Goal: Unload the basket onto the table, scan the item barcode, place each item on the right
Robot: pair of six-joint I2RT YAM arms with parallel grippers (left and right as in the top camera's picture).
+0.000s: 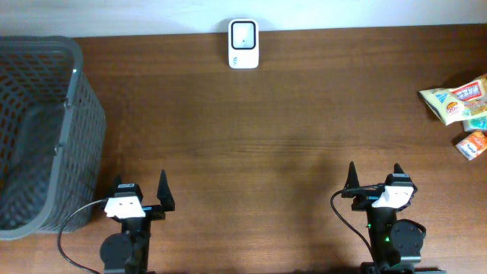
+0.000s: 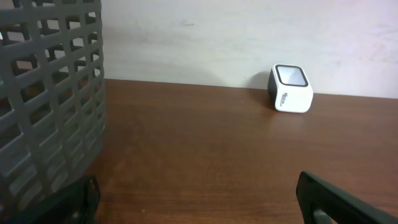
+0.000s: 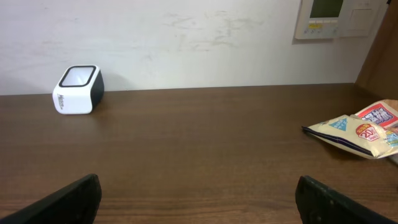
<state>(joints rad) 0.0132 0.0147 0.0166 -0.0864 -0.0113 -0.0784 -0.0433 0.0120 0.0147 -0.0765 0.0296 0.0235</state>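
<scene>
A dark brown wooden table (image 1: 266, 114) is filling nearly the whole overhead view, its grain running left to right. A pale wall (image 3: 186, 43) is rising straight from its far edge (scuffed and faintly scratched in the right wrist view).

A grey lattice basket (image 1: 85, 129) is standing at the far left of the table. The snack packets (image 1: 455, 103) are lying in a loose cluster at the right edge, well apart from both arms, and a small orange packet (image 1: 472, 144) is resting just near of them.

The left gripper (image 1: 140, 183) and the right gripper (image 1: 374, 171) are hovering along the near edge, both with jaws spread wide and grasping nothing.

The white barcode scanner (image 1: 243, 44) is sitting at the far edge, against the wall, near the centre. A beige control panel (image 3: 336, 18) is hanging on the wall at the far right.
</scene>
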